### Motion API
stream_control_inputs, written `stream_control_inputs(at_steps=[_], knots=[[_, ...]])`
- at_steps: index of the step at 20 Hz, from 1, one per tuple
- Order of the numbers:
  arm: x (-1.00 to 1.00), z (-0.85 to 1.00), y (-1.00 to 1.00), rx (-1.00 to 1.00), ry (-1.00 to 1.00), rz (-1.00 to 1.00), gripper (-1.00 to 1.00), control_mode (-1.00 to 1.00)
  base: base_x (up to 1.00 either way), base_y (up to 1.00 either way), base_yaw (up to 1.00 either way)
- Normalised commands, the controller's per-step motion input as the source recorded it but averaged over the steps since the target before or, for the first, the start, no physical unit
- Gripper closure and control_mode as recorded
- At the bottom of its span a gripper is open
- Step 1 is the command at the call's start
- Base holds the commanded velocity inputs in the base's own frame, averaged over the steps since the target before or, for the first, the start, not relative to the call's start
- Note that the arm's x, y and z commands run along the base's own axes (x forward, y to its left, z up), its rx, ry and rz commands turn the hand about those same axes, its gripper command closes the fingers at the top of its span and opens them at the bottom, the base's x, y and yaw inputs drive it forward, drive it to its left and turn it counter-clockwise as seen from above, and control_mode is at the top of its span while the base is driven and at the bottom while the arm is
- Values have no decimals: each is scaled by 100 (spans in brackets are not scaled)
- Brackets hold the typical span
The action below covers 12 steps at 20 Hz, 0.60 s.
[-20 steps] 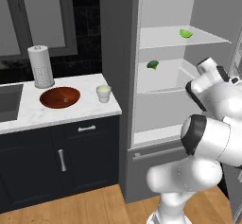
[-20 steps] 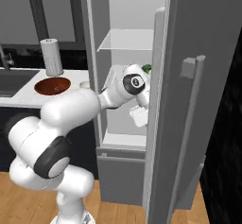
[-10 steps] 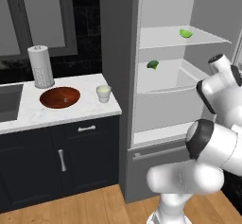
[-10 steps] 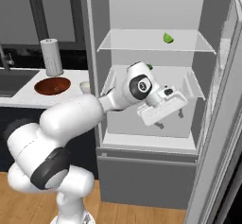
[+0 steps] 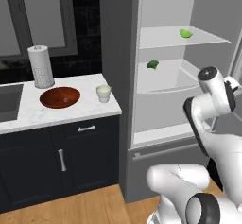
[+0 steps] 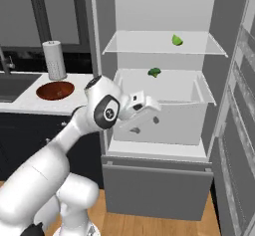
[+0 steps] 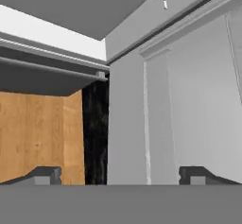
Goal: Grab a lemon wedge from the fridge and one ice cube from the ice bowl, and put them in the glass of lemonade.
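The fridge (image 5: pixel 118 53) stands open, its white shelves in plain sight. A small yellow-green lemon wedge (image 5: pixel 185 33) (image 6: pixel 177 40) lies on the upper shelf. On the counter to the left sit the reddish-brown ice bowl (image 5: pixel 60 97) (image 6: pixel 55 90) and the glass of lemonade (image 5: pixel 103 93). The ice cube is too small to make out in the bowl. My gripper (image 6: pixel 146 125) (image 7: pixel 122 176) hangs in front of the fridge's lower compartment, well below the wedge. It is open, with nothing between its fingertips (image 7: pixel 45 175).
A dark green broccoli-like piece (image 5: pixel 152 64) (image 6: pixel 154 72) rests on the middle shelf. The fridge door (image 6: pixel 241 130) stands wide open at the right. A paper-towel roll (image 5: pixel 41 66) stands behind the bowl, with a sink (image 5: pixel 9 102) at far left.
The fridge door has swung from nearly half shut to wide open on the right. My hand has come away from the door's edge and now sits lower, before the bottom compartment.
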Motion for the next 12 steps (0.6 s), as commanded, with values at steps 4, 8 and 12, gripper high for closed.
stream_control_inputs(at_steps=[4, 8, 12], knots=[[-35, 0, 100, 3, -41, 0, -100, -100, 0, 0, 0], [-32, -1, 100, 14, -41, -4, -100, -100, 0, 0, 0], [-55, -1, 100, 19, -33, -5, -100, -100, 0, 0, 0]])
